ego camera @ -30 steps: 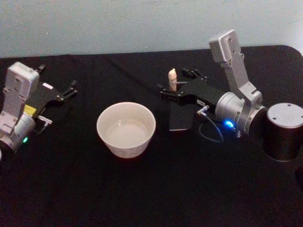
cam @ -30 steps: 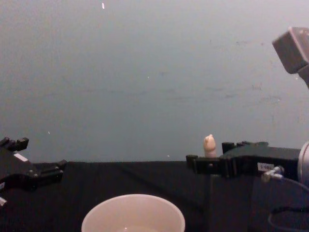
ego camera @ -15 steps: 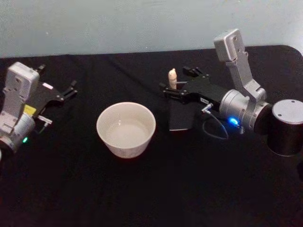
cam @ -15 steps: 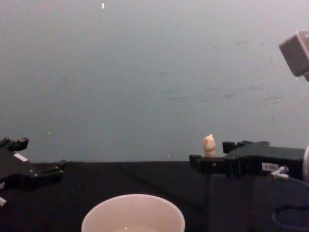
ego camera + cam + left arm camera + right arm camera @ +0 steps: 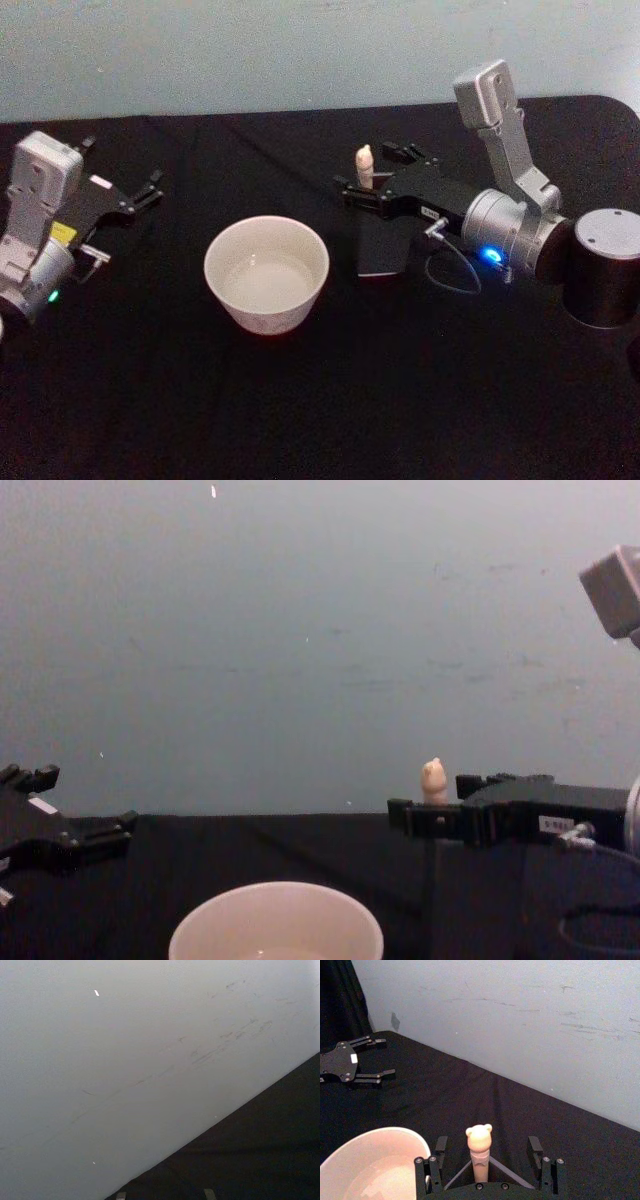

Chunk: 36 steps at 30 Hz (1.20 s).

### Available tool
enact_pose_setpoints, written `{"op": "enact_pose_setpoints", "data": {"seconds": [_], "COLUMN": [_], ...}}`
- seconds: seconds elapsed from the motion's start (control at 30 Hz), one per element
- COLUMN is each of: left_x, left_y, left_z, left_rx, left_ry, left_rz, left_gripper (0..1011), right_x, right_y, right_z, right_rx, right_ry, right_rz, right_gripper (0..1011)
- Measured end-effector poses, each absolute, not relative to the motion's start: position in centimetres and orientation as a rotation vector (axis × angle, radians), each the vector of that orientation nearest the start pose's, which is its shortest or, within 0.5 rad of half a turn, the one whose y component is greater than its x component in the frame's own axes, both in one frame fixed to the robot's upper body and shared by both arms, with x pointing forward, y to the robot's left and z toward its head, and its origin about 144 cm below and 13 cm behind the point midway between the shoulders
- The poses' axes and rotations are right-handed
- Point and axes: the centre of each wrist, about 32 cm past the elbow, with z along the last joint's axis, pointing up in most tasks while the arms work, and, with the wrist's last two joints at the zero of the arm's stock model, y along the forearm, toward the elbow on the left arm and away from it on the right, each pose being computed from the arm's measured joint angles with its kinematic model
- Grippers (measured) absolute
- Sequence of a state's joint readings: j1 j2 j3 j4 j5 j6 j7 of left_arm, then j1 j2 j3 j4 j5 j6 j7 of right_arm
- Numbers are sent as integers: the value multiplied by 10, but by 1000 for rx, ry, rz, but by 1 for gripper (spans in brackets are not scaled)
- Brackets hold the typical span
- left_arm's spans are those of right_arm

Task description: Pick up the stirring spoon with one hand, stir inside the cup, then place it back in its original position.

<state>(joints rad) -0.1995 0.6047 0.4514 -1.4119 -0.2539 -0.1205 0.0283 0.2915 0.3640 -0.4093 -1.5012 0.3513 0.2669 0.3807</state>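
**Approach to the grasp, right arm.** The stirring spoon stands upright in the dark grey holder. Only its cream handle and bear head rise above the rim, and its bowl is hidden inside. This upright stance presents the handle as the sole part that can be gripped, which would explain why the right gripper reaches in level, at handle height. Its jaws are spread and straddle the handle. In the right wrist view the fingers stand apart from the handle on either side, so nothing is clamped yet. The handle sits roughly midway between them, an alignment that favours an even squeeze without tipping the spoon against the holder wall.

The cup rests on the black worktop beside the holder, on the robot's left. It is apart from the holder but near enough for a short carry. The left gripper lies parked at the worktop's left edge, spread and holding nothing, well apart from the cup.
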Motion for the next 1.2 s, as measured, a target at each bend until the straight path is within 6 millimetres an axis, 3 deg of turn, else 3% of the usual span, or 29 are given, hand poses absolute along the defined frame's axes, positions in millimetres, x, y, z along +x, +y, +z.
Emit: {"op": "enact_pose_setpoints", "data": {"seconds": [0.23,0.47,0.87,0.93,1.1,1.2], "left_x": [489,489,489,489,489,489], "left_y": [310,310,310,310,310,310], "left_z": [1140,1140,1140,1140,1140,1140], "left_rx": [304,305,304,304,305,304], "left_ry": [-285,-285,-285,-285,-285,-285], "left_rz": [1248,1248,1248,1248,1248,1248], "left_gripper": [1001,1001,1001,1001,1001,1001], "right_x": [518,518,517,517,517,517], "right_y": [-220,-220,-220,-220,-220,-220], "right_z": [1193,1193,1193,1193,1193,1193], "right_rx": [-212,-213,-213,-214,-213,-213], "right_ry": [84,84,85,85,85,85], "right_rz": [-847,-847,-847,-847,-847,-847], "right_gripper": [996,866,461,448,246,191]}}
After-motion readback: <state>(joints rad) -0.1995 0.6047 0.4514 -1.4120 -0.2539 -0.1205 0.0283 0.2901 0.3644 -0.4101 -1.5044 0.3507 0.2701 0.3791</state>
